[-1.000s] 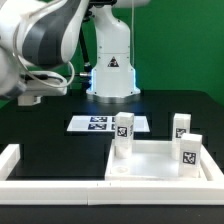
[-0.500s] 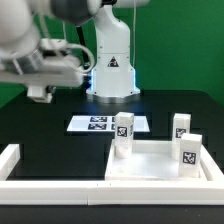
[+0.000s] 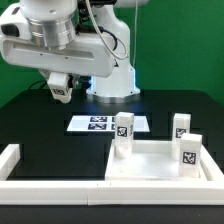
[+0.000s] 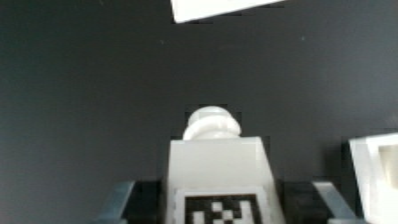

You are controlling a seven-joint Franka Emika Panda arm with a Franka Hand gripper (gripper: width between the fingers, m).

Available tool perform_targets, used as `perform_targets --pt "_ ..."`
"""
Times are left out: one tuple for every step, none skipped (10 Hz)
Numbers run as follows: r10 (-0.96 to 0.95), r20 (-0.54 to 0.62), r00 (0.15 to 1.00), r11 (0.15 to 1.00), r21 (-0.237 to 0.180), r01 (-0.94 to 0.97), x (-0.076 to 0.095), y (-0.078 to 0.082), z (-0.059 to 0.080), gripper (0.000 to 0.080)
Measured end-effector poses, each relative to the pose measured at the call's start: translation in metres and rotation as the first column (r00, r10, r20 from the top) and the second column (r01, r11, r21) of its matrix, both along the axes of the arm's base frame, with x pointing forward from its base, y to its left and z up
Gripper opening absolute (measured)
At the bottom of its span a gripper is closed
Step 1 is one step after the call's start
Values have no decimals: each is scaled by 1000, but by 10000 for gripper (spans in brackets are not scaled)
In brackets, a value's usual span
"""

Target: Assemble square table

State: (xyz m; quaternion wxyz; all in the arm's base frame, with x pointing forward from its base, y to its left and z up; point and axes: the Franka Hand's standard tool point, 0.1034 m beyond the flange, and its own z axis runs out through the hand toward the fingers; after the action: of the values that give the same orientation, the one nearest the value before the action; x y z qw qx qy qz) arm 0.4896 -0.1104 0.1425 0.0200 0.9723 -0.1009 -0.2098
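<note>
Along the near edge of the black table, a long low white border rail with an upturned end at the exterior view's left. Inside the rail's corner toward the exterior view's right, the square table, a white rimmed slab lying flat, with three tagged white legs standing upright at its corners: one at the far corner nearest the marker board, one at the far corner beyond it, one nearer the front. Just behind the slab, flat on the black surface, the marker board; wide bare black tabletop from there toward the exterior view's left. High above that open stretch, well clear of the slab, the gripper, partly open and clamped on a fourth leg, its tag facing the wrist camera and a rounded peg at its far end. Behind everything, a green wall and the arm's white base.
</note>
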Motion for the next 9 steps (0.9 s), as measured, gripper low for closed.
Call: perform_targets --pt "8 69 998 1000 -4 -8 2 2 -1 287" --pt "5 111 994 1000 -11 -4 5 5 -1 287" --pt "-23 189 982 999 -40 31 20 20 0 287" --pt "-33 249 968 997 -61 50 38 39 1 287" --pt "-41 317 947 994 -80 70 59 53 4 287" --pt "-69 377 924 990 -89 110 75 67 6 287" --pt "-96 437 894 983 -101 155 91 84 5 287" --pt "-99 503 859 978 -108 176 104 102 1 287" --pt "-60 539 840 985 -106 138 103 103 -1 287"
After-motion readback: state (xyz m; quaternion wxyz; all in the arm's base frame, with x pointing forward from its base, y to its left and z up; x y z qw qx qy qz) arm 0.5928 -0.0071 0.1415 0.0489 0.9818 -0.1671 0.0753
